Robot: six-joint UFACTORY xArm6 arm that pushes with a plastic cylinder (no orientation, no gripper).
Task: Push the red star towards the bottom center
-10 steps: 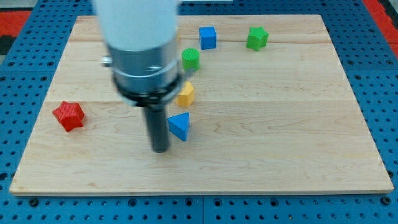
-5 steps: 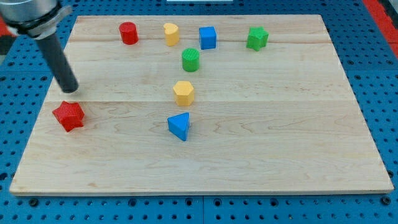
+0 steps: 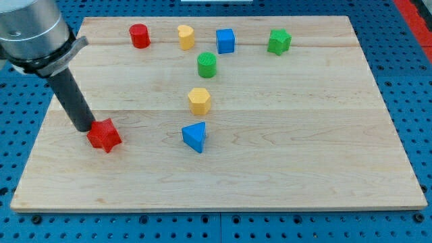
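My tip presses against the upper-left side of the red star near the view's left edge of the worktop, a contact that looks chosen to drive the star rightward and down toward the bottom centre. There are no fingers on this arm, so nothing opens or closes; the straight dark rod simply bears on the block from behind. The star sits just to the right of and slightly below my tip, in the lower-left part of the worktop, with the bottom centre some way off to its right and the push seemingly only partly done. Further right of my tip, at about the same height, lies the blue triangular block, near the line the star may take, so the heading probably needs to dip below it. Above that block stand the yellow block and the green cylinder. Well above my tip, along the view's top, run the red cylinder, a second yellow block, the blue cube and the green block, all well apart from the likely path.
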